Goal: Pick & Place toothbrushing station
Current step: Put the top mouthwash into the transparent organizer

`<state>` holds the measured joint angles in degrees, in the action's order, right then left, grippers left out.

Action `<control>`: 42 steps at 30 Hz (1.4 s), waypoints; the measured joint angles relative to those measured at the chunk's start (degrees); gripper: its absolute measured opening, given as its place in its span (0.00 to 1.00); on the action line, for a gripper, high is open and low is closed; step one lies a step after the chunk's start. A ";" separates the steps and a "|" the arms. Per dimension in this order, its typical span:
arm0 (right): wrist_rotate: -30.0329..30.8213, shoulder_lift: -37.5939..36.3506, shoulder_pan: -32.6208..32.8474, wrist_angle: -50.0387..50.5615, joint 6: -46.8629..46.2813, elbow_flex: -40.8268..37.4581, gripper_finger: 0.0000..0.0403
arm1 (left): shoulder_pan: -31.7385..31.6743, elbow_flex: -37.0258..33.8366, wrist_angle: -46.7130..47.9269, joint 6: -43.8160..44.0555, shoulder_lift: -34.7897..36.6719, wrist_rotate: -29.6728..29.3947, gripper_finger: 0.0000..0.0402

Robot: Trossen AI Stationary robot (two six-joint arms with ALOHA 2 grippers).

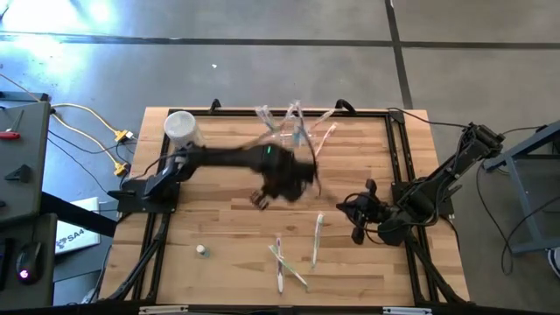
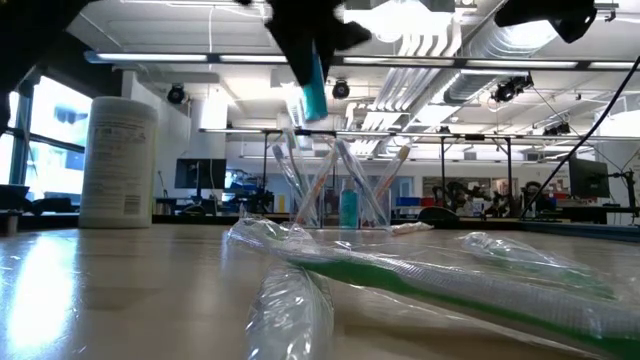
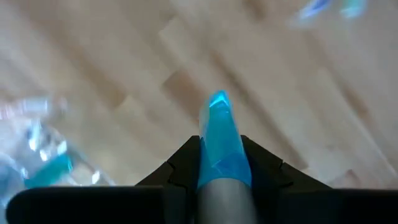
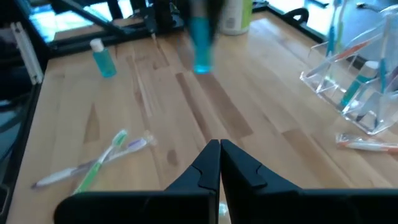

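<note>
The toothbrushing station [image 1: 293, 127], a clear plastic holder with several toothbrushes standing in it, sits at the table's far middle; it also shows in the low view [image 2: 335, 195] and the right wrist view [image 4: 354, 81]. My left gripper [image 1: 302, 179] hangs above the table just on the near side of the station, shut on a see-through blue tube-like item [image 3: 219, 143]. My right gripper [image 4: 219, 158] is shut and empty, high above the table's right [image 1: 357, 214]. My left gripper pinches the blue item between its two fingers [image 3: 261, 165]; its blue end [image 3: 217, 106] sticks out past the fingertips, and a grey part [image 3: 225, 202] lies farther back. The fingers point down. The item hangs below them [image 2: 313, 90], clear of the table.
A white canister [image 1: 181, 129] stands at the far left. Loose toothbrushes [image 1: 282, 258] and a wrapped one [image 1: 317, 238] lie near the front middle. A small blue bottle [image 4: 102, 59] stands at the near left [image 1: 201, 250]. Another toothbrush [image 4: 367, 144] lies beside the station.
</note>
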<state>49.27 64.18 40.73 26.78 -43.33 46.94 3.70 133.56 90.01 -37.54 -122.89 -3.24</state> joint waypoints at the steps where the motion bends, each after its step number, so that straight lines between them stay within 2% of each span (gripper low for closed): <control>1: -0.69 0.00 0.00 0.10 0.04 0.00 0.01 | 2.31 0.00 -0.02 -0.08 0.23 -0.90 0.20; 6: -5.00 0.00 -0.60 -2.37 4.07 0.00 0.06 | 13.32 -0.02 -0.03 -2.69 0.61 -8.87 0.20; 10: -11.14 0.02 -2.55 -8.72 9.86 0.00 0.21 | 19.81 -0.02 -1.48 -4.72 0.61 -14.97 0.20; 15: -22.56 1.13 -5.77 -17.52 18.57 0.00 0.43 | 25.08 -0.02 -4.39 -5.82 0.61 -22.47 0.20; 20: -31.70 4.51 -10.13 -24.09 23.94 0.01 0.55 | 29.27 -0.02 -8.53 -12.72 0.61 -27.28 0.20; 25: -40.01 9.63 -15.64 -28.80 25.13 0.00 0.57 | 31.36 -0.02 -14.50 -19.94 0.61 -27.39 0.20; 30: -55.52 15.01 -19.39 -38.78 26.65 0.00 0.57 | 32.13 -0.02 -16.91 -25.89 0.59 -27.37 0.20; 42: -79.81 24.25 -23.69 -57.63 26.68 0.00 0.57 | 31.55 -0.86 -22.99 -34.74 0.59 -27.16 0.20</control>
<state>-30.54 88.44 17.04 -30.85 -16.64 46.94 35.25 132.70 67.03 -72.28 -122.30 -30.40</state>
